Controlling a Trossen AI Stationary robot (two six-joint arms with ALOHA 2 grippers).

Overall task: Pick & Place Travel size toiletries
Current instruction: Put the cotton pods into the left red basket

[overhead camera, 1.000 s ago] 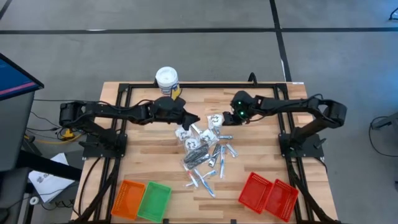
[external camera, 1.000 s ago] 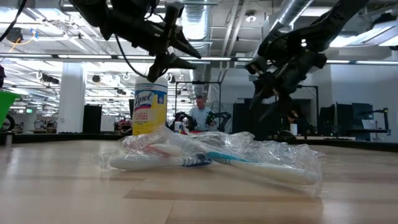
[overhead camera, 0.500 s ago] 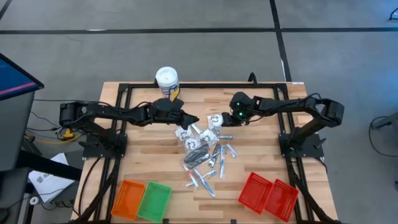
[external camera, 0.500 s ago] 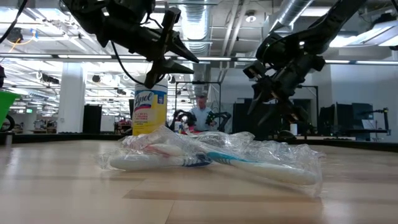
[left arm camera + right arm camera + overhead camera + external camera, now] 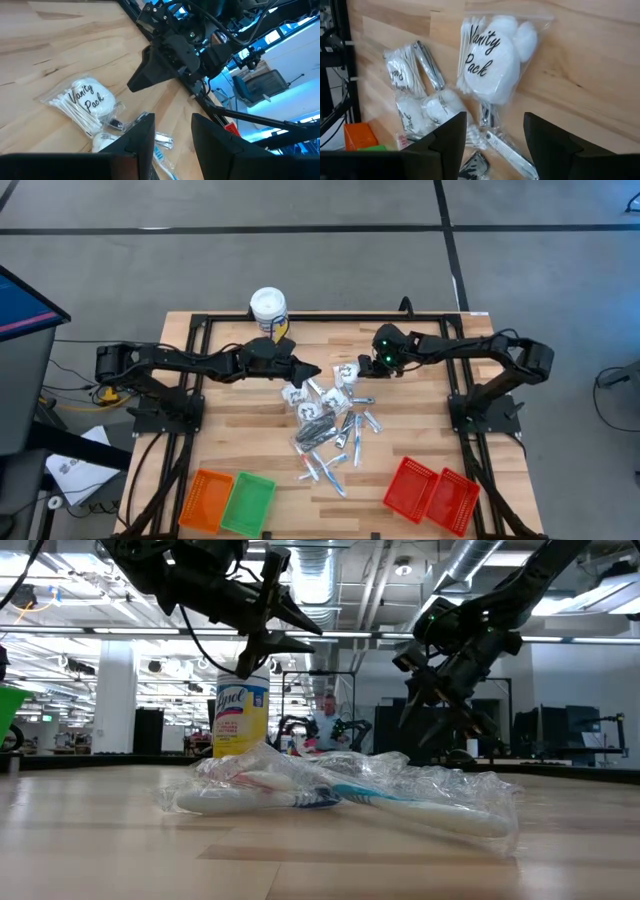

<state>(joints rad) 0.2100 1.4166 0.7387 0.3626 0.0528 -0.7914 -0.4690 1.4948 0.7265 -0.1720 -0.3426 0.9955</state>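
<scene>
The travel size toiletries (image 5: 330, 420) lie in a loose pile at the table's middle: white "Vanity Pack" sachets (image 5: 495, 57) (image 5: 85, 102), silvery sticks, and wrapped toothbrushes (image 5: 340, 790) at the near end. My left gripper (image 5: 312, 372) (image 5: 172, 120) hovers open at the pile's far left end, above the table. My right gripper (image 5: 362, 370) (image 5: 492, 120) hovers open at the pile's far right end, slanting down over one sachet. Neither has anything between its fingers. The two grippers face each other across the far sachets.
A white-lidded yellow canister (image 5: 268, 308) stands at the far edge behind my left gripper. An orange basket (image 5: 207, 498) and a green one (image 5: 247, 502) sit at the near left, two red baskets (image 5: 430, 492) at the near right. Black frame rails (image 5: 190, 370) flank the table.
</scene>
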